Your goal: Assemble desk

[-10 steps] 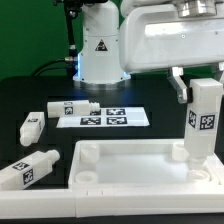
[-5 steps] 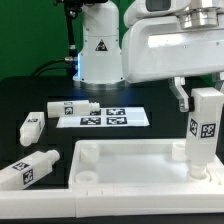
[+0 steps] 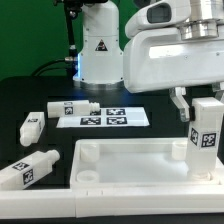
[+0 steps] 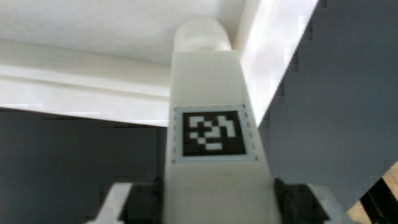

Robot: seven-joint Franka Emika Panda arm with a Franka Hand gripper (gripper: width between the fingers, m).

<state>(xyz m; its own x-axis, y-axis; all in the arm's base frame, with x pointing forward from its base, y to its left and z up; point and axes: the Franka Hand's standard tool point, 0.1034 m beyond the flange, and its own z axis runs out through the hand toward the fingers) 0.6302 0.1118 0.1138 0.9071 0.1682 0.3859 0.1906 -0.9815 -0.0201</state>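
At the exterior view's right end of the desk top (image 3: 128, 160), a tagged leg (image 3: 206, 135) is held upright, clamped between the gripper (image 3: 203, 108) fingers (image 4: 121, 204); three spare legs (image 3: 72, 107) are seen lying left.

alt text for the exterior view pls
The gripper holds a tagged white leg upright at a corner of the desk top, on the exterior view's right. Three more legs and the marker board lie on the dark table.
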